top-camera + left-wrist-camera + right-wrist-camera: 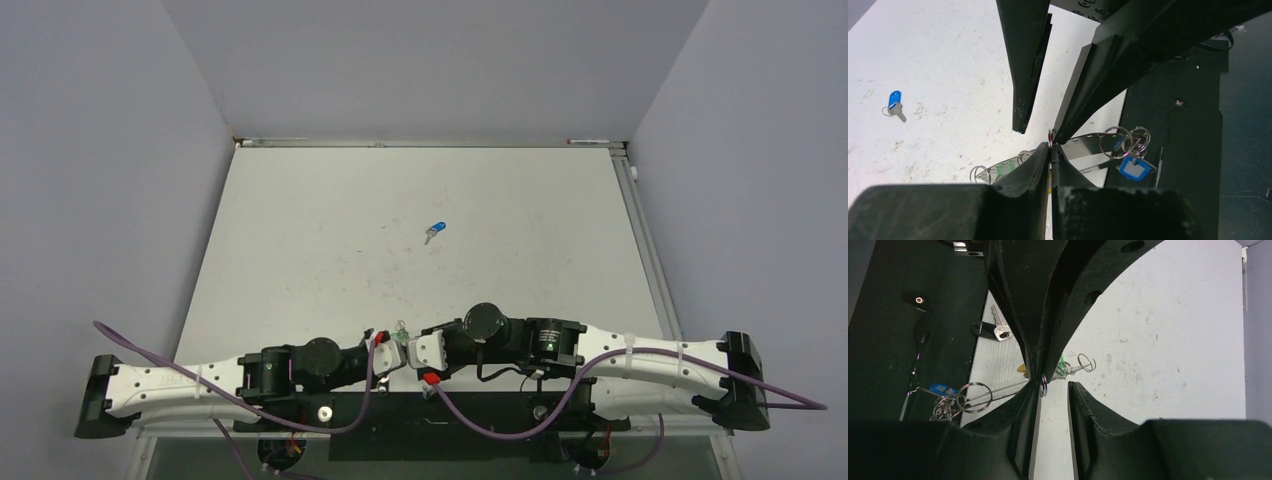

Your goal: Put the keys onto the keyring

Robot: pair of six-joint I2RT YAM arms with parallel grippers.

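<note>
- The left gripper (pixel 1050 150) is pressed together on the keyring (pixel 1043 384), a thin wire seen edge-on. It is held up at the near middle of the table (pixel 300 220), over the seam where the table meets the black plate (pixel 1173 130).
- Several keys (pixel 1134 169) dangle from the wire on both sides of the grip. Whether the black-headed one is hanging or lying on the table I cannot tell.
- The right gripper (pixel 1053 386) has its jaws apart. Its tips sit hard against the left tips, with the wire just beside one pad.
- Biggest risk: the two sets of fingertips are almost touching. Closing here could pinch the other finger instead of the wire, or lever the wire out of a very slim grip.
- If the wire slips, the whole bunch would likely drop at the near edge, onto the black plate or past it. That would be awkward to reach.
- The dangling keys and their small rings hang right beside the fingers and could snag on a pad during any sideways move.
- One blue key (pixel 435 232) lies alone well out toward the far middle of the table, not yet on the wire. Fetching it means one arm leaving this tight spot.
- Room: the table spreads wide to the left, right and far side. Walls (pixel 100 150) close three sides, and a raised strip (pixel 640 230) runs along the right edge.
</note>
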